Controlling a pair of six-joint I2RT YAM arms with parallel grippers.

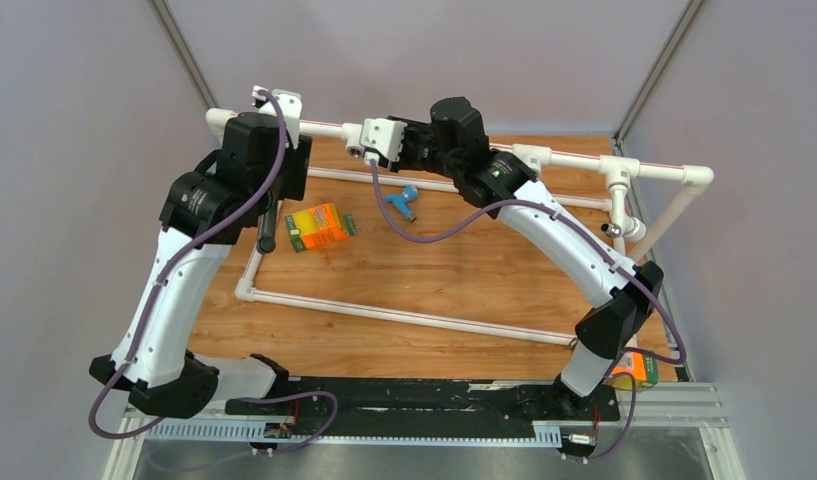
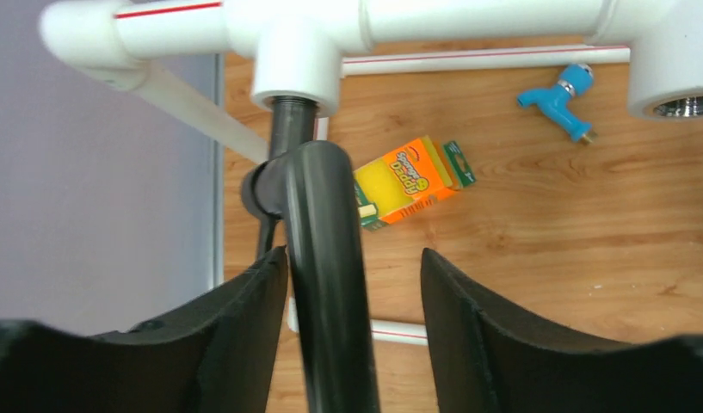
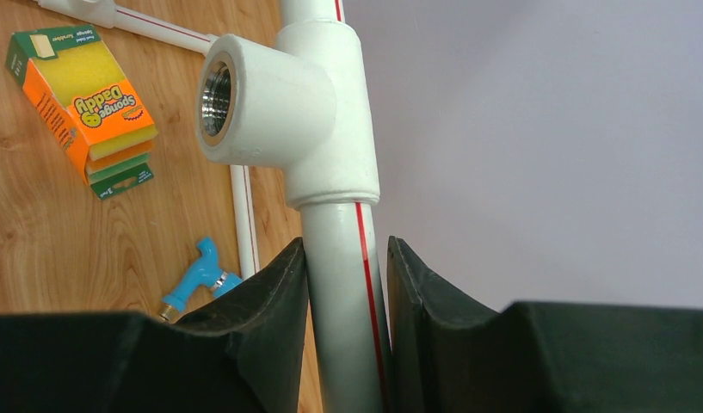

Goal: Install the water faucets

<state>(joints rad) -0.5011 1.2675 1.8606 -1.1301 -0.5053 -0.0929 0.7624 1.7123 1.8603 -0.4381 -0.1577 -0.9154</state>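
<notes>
From above, the left arm (image 1: 179,270) is seen reaching to the far left corner of the white pipe frame (image 1: 404,315), and the right arm (image 1: 564,240) to the far rail. Both sets of fingers are hidden under the wrists in this view. A blue faucet (image 1: 404,203) and a sponge box (image 1: 319,227) lie on the table (image 1: 434,270) inside the frame; the blue one is not yet fitted.

In the left wrist view, the dark faucet (image 2: 326,258) is found between the fingers of the left gripper (image 2: 354,258), which stand wide. The tube lies close against one finger (image 2: 244,318), and a clear gap is left to the other. Its short end is entered in a tee (image 2: 296,60) straight ahead of the fingertips. From the elbow the long arm runs back toward the palm, so the long axis lies along the fingers. How far it is screwed in cannot be told. It is judged stiff, light and smooth, and likely to slip under a twist. It is best taken on the straight arm just behind the elbow, where leverage is had.

In the right wrist view, the right gripper (image 3: 346,245) is closed narrowly on a pipe (image 3: 343,284) of the frame, just short of an empty tee (image 3: 270,95) ahead of the fingertips.
</notes>
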